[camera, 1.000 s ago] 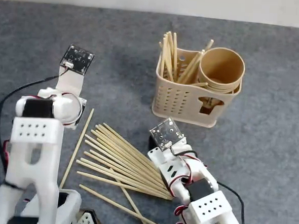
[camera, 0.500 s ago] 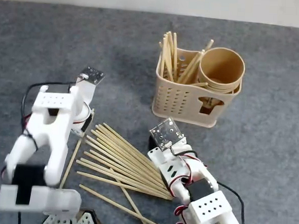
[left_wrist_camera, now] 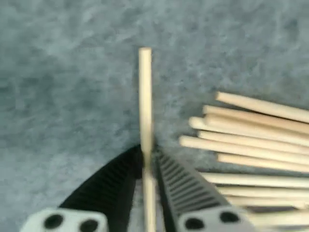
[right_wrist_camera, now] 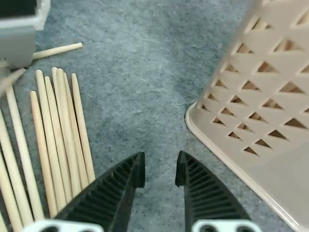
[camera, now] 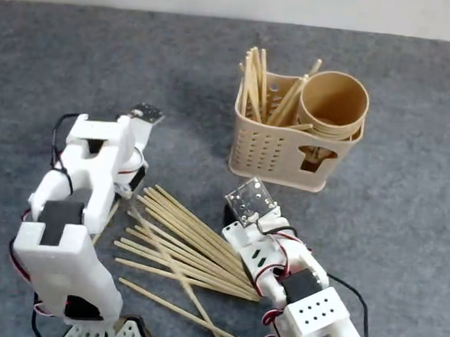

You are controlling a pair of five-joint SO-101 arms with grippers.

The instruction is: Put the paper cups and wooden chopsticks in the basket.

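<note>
Left wrist view showed the left claw [left_wrist_camera: 147, 153] pinching one chopstick [left_wrist_camera: 145, 92] down at the grey surface [left_wrist_camera: 58, 87], beside the loose pile of chopsticks [camera: 182, 242]. The right claw [right_wrist_camera: 159, 170] hung slightly spread and empty between that pile and the basket [camera: 276, 152], which already held paper cups [camera: 333, 106]. The step in hand looked like a pickup; next the stick would need carrying over and laying on the pile.

No writing, label, number or sign can be read anywhere: none on the basket [camera: 276, 152], cups [camera: 334, 103], chopsticks [camera: 182, 238] or tabletop [camera: 405, 225].
</note>
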